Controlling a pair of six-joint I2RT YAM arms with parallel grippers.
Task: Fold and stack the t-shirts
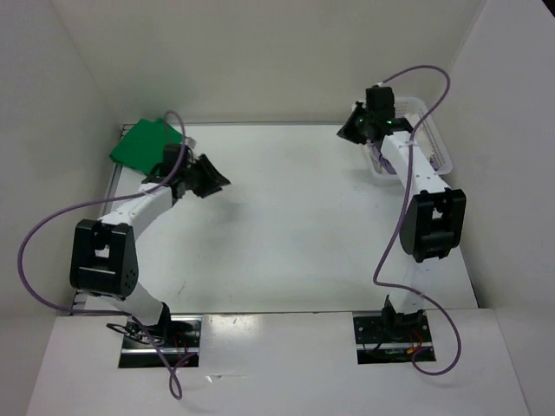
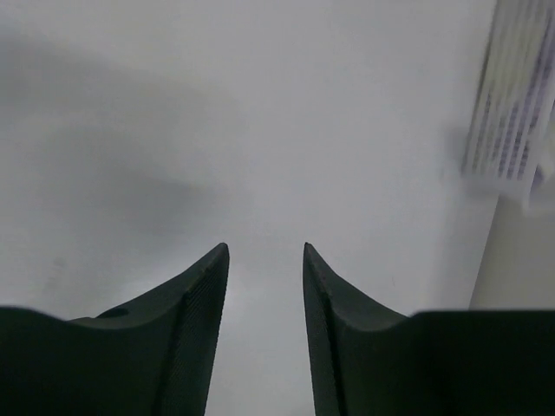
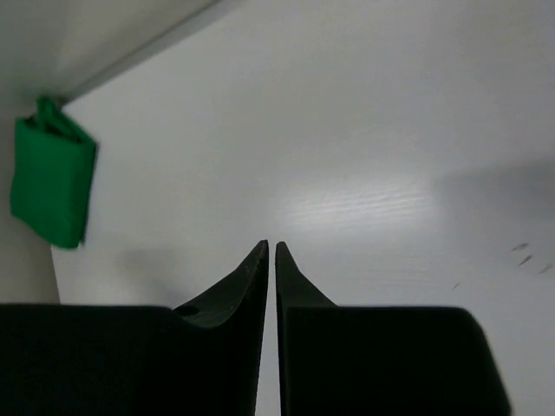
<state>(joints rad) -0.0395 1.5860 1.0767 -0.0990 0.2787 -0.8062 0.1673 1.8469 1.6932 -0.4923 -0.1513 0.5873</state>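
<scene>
**Q:** Where does the shirt lie?

**A:** The folded green shirt (image 1: 143,146) sits at the far left corner of the table (image 1: 295,225), just behind the left gripper (image 2: 264,247), whose fingers stand moderately apart around nothing.

**Q:** And on the right?

**A:** The right gripper (image 3: 271,245) hovers beside the white basket (image 2: 512,104), its fingers nearly touching and holding nothing.

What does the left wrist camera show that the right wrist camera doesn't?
Left wrist only: the white mesh basket at upper right, and the left gripper open and empty. Right wrist only: the folded green t-shirt at far left, and the right gripper all but shut on nothing. Both: bare white table.
</scene>
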